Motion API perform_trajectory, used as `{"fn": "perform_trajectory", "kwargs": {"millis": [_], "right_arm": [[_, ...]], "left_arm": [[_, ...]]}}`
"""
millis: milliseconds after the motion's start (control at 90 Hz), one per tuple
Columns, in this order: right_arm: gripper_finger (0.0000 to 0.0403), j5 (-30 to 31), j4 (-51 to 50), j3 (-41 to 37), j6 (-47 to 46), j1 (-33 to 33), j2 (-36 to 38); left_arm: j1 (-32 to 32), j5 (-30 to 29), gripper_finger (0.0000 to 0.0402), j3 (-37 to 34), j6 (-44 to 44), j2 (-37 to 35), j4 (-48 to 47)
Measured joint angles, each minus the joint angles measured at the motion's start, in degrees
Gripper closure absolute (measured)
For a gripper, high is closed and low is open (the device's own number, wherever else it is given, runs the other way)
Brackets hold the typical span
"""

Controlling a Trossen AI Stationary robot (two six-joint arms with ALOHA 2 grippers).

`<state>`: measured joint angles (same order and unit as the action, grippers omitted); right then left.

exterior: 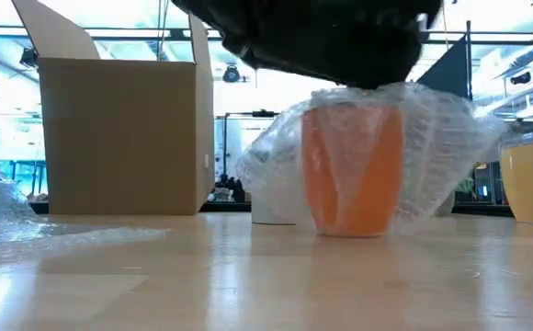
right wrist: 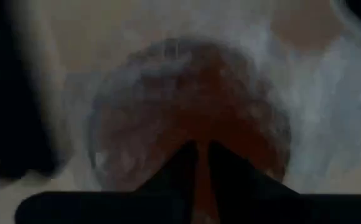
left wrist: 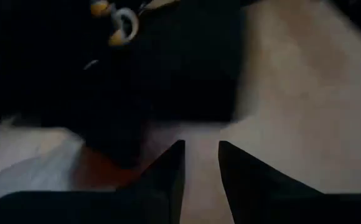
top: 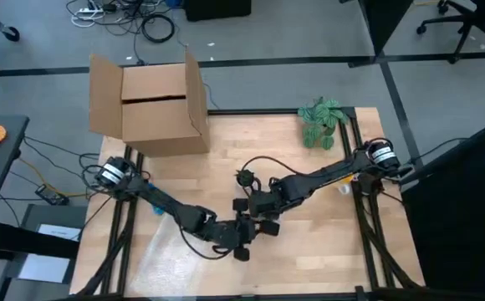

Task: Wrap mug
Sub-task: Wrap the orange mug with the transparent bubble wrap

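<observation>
You have the mug [exterior: 354,170] standing on the counter [top: 309,259] near its middle, draped in bubble wrap [exterior: 432,138], with both hands meeting just above it. The cardboard box [top: 155,104] sits at the far left corner. The plant [top: 322,123] lies at the far right.

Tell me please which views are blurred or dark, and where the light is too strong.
Both wrist views are dark and blurred; the right one shows the wrapped orange mug only softly. The low view is backlit by bright windows, the bubble wrap glaring. The high view is evenly lit.
</observation>
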<state>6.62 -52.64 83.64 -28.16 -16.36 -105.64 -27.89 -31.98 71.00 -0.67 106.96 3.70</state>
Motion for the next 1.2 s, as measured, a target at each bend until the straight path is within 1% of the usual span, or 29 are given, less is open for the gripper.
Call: {"fn": "perform_trajectory", "kwargs": {"millis": [78, 211, 289, 344, 422, 533, 600, 678, 822, 1000, 1056, 1200], "right_arm": [[0.038, 0.17, 0.03, -0.03, 0.17, -0.26, -0.01], [0.038, 0.46, -0.19, -0.05, 0.24, -1.19, -0.01], [0.038, 0.46, -0.02, -0.06, 0.37, -1.74, -0.01], [0.038, 0.56, 0.4, -0.07, 0.72, -2.07, -0.01], [0.038, 0.65, 0.63, -0.07, 0.83, -2.61, -0.01], [0.038, 0.69, 0.63, -0.1, 1.31, -3.49, -0.01], [0.038, 0.67, 0.67, -0.1, 1.65, -3.73, -0.01], [0.038, 0.67, 1.1, -0.12, 2.02, -3.76, -0.01], [0.038, -0.38, 2.4, -0.13, 2.18, -3.43, -0.01], [0.038, -4.29, 3.93, -0.16, 1.2, -2.58, -0.01], [0.0379, -5.44, 3.95, -0.16, 0.96, -2.35, -0.01], [0.037, -6.2, 3.47, -0.17, 0.87, -2.29, 0.0]], "left_arm": [[-2.51, -1.05, 0.0319, 0.02, 0.56, -0.92, -1.4], [-5.25, -7.39, 0.0319, 0.0, 4.9, -0.93, -0.58], [-5.22, -8.53, 0.0319, -0.15, 5.33, -0.92, 2.1], [-4.9, -8.39, 0.0319, -1.46, 5.57, -0.97, 6.89], [-4.33, -6.72, 0.0319, -4.8, 7.2, -1.0, 15.53], [-2.81, -1.12, 0.0318, -10.22, 9.9, -0.94, 27.06], [-1.53, 1.5, 0.0318, -12.99, 10.45, -0.94, 30.42], [0.45, 4.09, 0.0318, -15.02, 10.85, -0.94, 31.76], [3.48, 12.07, 0.0318, -15.3, 10.98, -0.94, 30.78], [4.71, 12.4, 0.0309, -15.16, 15.75, -0.94, 29.4], [4.63, 12.95, 0.0299, -14.12, 16.94, -0.94, 25.59], [4.61, 13.4, 0.0263, -8.57, 19.82, -0.94, 10.75]]}}
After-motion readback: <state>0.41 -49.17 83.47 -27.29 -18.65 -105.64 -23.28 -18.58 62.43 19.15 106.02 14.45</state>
